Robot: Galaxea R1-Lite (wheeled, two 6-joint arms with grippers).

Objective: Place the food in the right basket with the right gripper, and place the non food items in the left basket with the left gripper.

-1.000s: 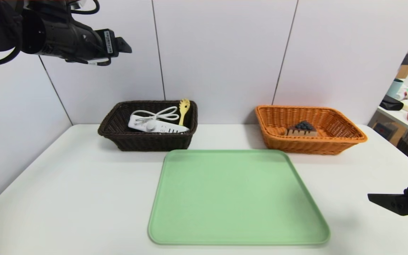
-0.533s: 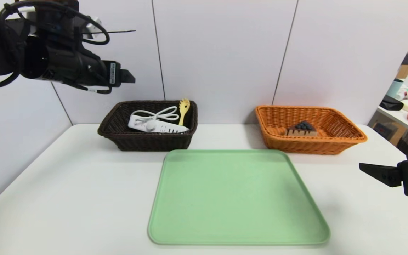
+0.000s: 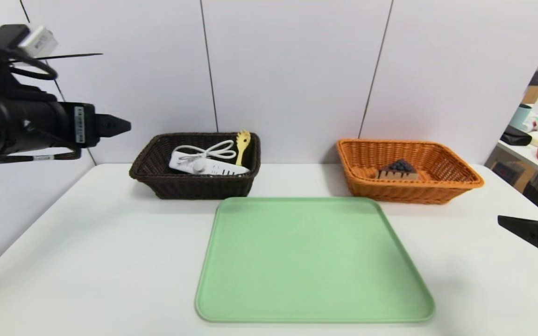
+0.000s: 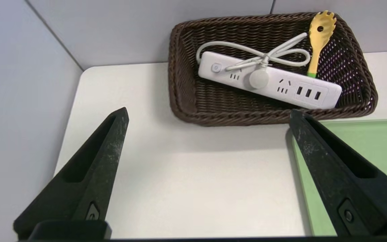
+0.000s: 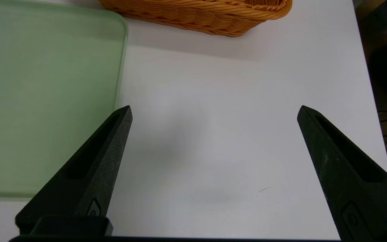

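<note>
Strip (image 4: 269, 80) and spoon (image 4: 317, 37) lie in the dark basket (image 4: 184, 97), ahead of the spread, empty left gripper (image 4: 208, 116); right gripper (image 5: 213, 111) spread too

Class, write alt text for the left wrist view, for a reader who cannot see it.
A dark basket on a white table holds a white power strip and a yellow pasta spoon. The left tool hangs open and empty short of it, beside a green tray.

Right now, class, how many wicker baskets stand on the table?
2. The dark brown basket stands behind the green tray's left corner; the orange basket stands behind its right corner.
</note>
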